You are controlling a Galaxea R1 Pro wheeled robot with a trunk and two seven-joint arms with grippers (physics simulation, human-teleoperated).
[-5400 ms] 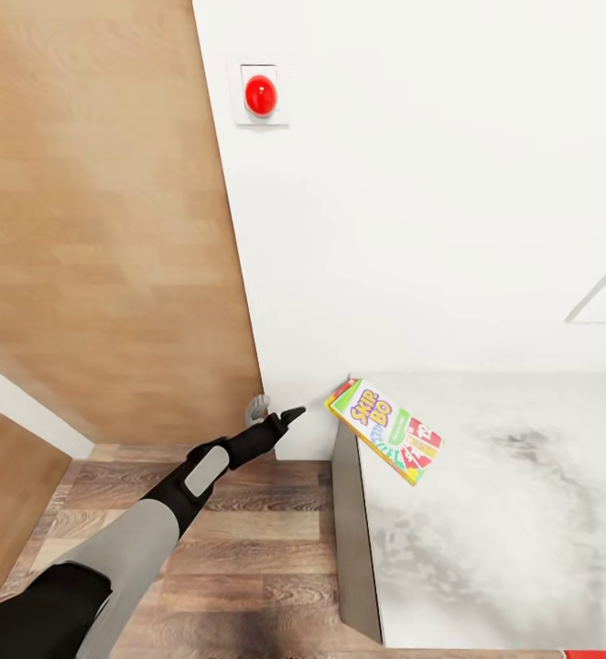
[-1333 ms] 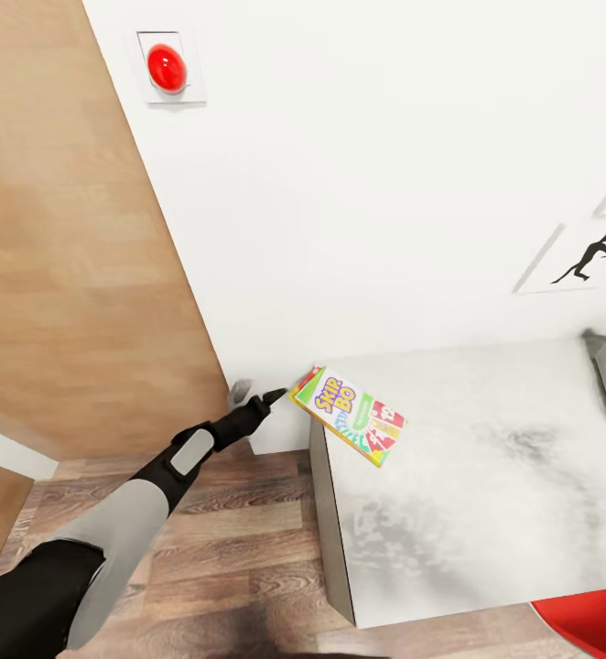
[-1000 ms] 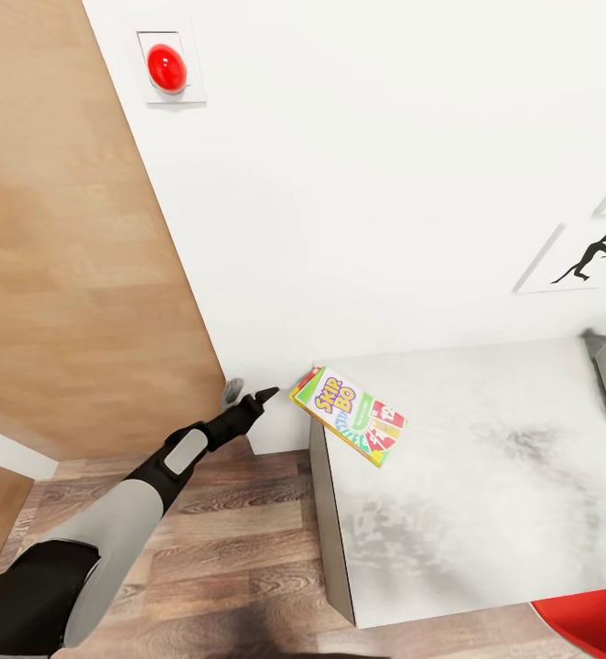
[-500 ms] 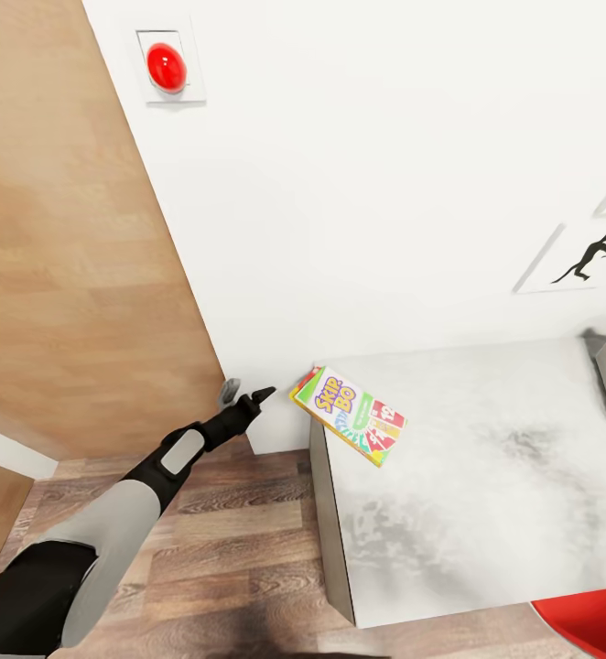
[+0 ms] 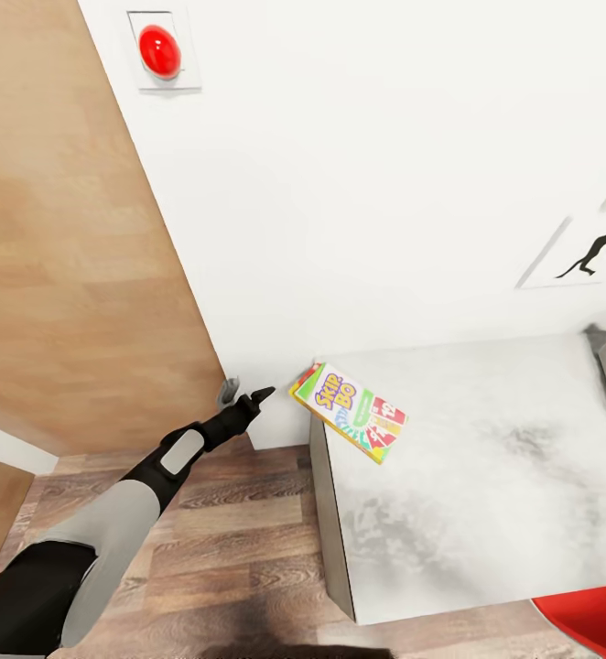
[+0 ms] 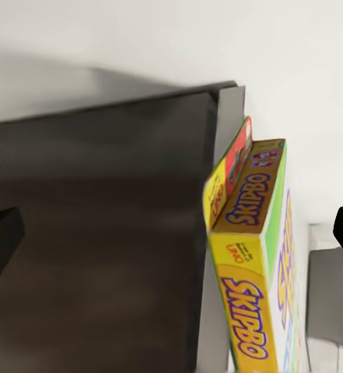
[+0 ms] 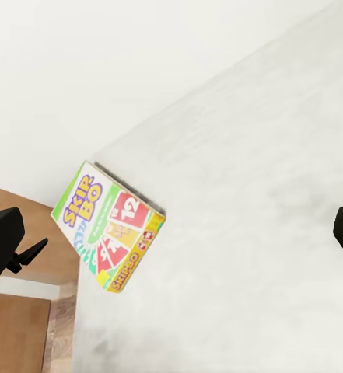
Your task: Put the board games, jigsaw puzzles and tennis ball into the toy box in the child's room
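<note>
Skip-Bo box (image 6: 253, 256) stacked on red box (image 6: 235, 159)

the bed (image 5: 486, 476) has a mottled white-grey cover and a grey side panel, set against the white wall. at its corner nearest the wall lie two board games stacked — a skip-bo box (image 5: 351, 412) on top, a second box (image 6: 227, 172) under it, both overhanging the edge slightly.

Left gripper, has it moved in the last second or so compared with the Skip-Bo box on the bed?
Barely. In the head view the left gripper stays just off the corner of the Skip-Bo box, having drawn back slightly from it; the bed holds its place.
</note>
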